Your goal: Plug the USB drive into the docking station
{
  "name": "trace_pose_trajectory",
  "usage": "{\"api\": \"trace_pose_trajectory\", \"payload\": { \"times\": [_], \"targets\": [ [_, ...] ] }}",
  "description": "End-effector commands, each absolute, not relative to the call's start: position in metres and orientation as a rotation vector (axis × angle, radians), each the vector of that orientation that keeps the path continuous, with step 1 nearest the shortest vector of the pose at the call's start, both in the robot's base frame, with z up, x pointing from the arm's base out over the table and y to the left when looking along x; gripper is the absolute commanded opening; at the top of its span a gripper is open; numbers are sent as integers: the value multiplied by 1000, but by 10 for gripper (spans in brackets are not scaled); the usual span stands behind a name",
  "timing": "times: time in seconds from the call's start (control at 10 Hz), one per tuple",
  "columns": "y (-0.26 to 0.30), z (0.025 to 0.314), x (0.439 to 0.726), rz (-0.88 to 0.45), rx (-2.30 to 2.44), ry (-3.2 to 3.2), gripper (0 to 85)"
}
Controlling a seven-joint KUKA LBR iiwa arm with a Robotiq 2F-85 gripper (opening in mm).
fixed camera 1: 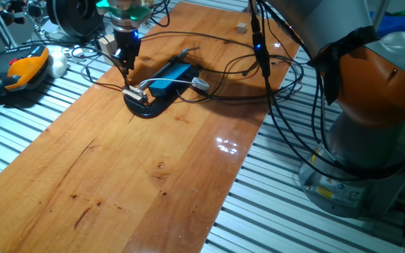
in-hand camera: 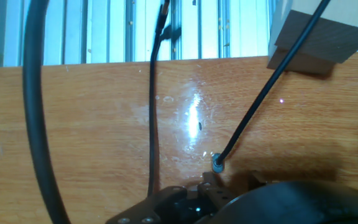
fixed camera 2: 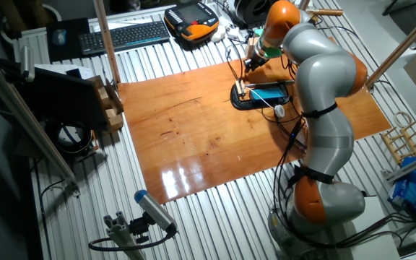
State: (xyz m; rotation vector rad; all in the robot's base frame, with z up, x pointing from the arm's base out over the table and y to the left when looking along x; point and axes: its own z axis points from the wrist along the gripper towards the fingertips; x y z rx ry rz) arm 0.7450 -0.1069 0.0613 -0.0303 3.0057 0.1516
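- Docking station (fixed camera 1: 171, 78), flat and blue, lies on the wooden surface (fixed camera 1: 153, 169).
- Thin cables (fixed camera 1: 223, 74) run from it.
- Tool (fixed camera 1: 126, 65) hangs just above its near end; whether it grips anything, I cannot tell.

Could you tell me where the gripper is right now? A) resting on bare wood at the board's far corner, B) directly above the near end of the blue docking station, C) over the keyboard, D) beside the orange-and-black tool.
B: the gripper hangs just over the end of the docking station.
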Motion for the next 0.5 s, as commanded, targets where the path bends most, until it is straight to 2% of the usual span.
{"api": "trace_pose_trajectory", "payload": {
  "times": [0.0, 0.4],
  "targets": [
    [-106, 63, 746, 150, -30, 3006, 340],
    [-110, 65, 751, 123, -48, 3001, 340]
  ]
}}
